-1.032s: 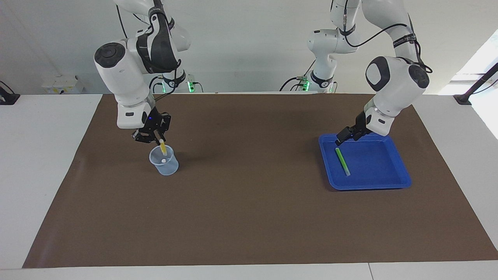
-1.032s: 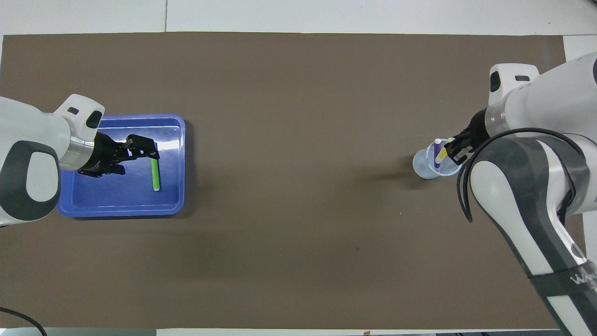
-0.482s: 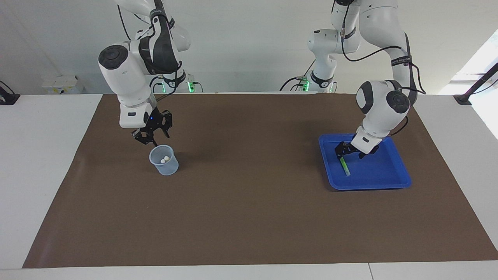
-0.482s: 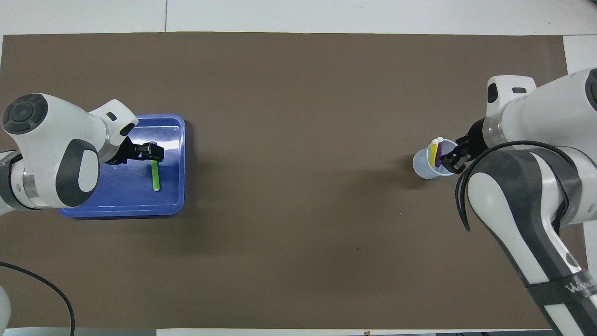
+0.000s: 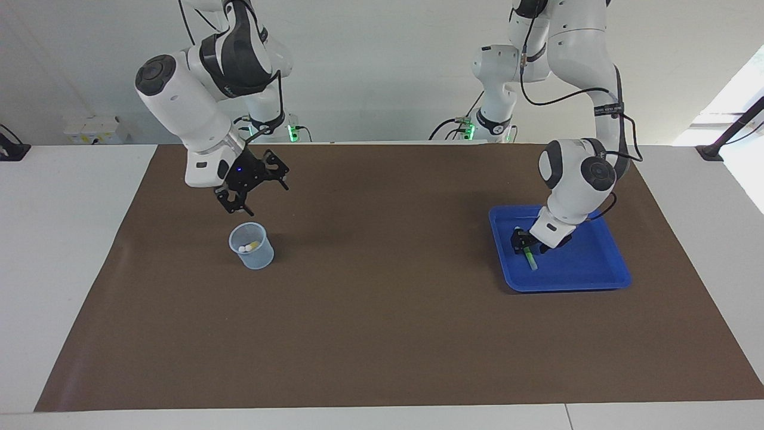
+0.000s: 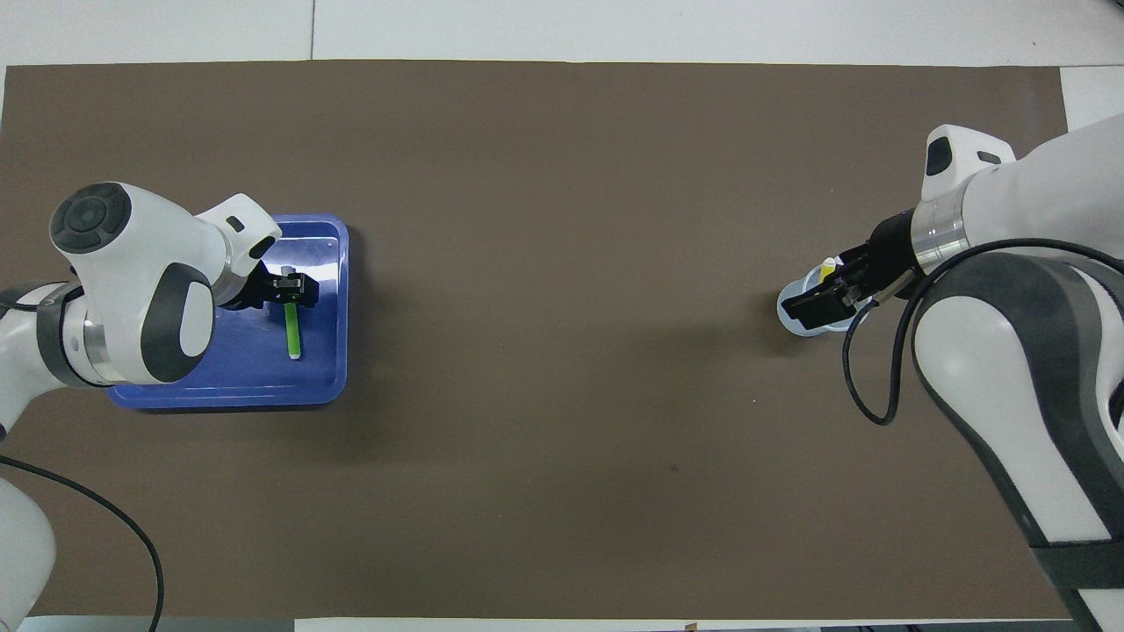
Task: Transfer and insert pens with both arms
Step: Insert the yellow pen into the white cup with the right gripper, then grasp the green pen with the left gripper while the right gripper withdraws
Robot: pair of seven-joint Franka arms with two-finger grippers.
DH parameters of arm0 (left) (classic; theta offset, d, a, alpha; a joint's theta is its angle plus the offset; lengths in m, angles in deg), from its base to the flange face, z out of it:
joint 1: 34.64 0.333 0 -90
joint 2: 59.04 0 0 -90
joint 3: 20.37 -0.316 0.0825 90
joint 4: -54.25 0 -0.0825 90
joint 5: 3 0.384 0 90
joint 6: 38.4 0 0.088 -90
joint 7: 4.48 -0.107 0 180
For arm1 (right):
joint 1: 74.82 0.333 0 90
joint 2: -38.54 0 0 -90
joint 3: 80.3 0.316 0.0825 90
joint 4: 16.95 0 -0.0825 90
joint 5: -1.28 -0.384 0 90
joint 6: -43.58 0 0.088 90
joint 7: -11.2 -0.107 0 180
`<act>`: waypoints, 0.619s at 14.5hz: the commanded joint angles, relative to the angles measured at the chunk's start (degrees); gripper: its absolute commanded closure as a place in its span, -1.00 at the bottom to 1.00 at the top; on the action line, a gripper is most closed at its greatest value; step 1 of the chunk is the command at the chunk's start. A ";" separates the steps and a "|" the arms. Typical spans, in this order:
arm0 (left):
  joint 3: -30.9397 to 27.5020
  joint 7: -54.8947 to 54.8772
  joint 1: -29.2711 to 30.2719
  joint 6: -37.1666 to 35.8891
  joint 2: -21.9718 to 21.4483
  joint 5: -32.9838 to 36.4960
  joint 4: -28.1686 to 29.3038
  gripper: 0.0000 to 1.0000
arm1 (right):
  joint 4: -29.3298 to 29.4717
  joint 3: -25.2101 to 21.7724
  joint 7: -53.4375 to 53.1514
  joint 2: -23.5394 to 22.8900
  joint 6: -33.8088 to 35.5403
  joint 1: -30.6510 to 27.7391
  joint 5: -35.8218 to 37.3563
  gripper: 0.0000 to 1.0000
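A green pen [image 5: 530, 260] [image 6: 292, 332] lies in the blue tray [image 5: 585, 263] [image 6: 219, 377] at the left arm's end of the table. My left gripper [image 5: 523, 243] [image 6: 292, 290] is down in the tray at the end of that pen farther from the robots. At the right arm's end stands a clear cup [image 5: 252, 255] [image 6: 790, 318]. In it rest a yellow pen [image 5: 254, 244] [image 6: 826, 267] and another pen's pale tip [image 5: 242, 248]. My right gripper [image 5: 253, 182] [image 6: 821, 303] hangs open and empty above the cup.
A brown mat [image 5: 382, 310] [image 6: 562, 263] covers most of the white table, and cup and tray both stand on it. A black clamp stand [image 5: 722, 143] sits at the table's corner by the left arm's base.
My right gripper let the yellow pen drop into the cup, opened and rose clear of it. My left gripper came down from above the tray's rim onto the green pen's end.
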 commanded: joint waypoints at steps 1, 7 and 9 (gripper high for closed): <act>-0.36 -0.01 -0.46 1.49 -0.24 1.13 1.11 -0.12 | -0.29 1.50 -14.53 0.44 0.44 -0.13 -7.97 -1.00; -0.36 -0.01 -0.46 1.23 -0.24 1.13 1.38 1.00 | -2.48 4.14 -40.12 0.70 -7.71 3.38 -19.93 -1.00; -0.28 0.08 -0.37 0.88 -0.24 1.13 1.03 1.00 | -3.54 4.14 -44.45 0.62 -11.67 5.84 -21.18 -1.00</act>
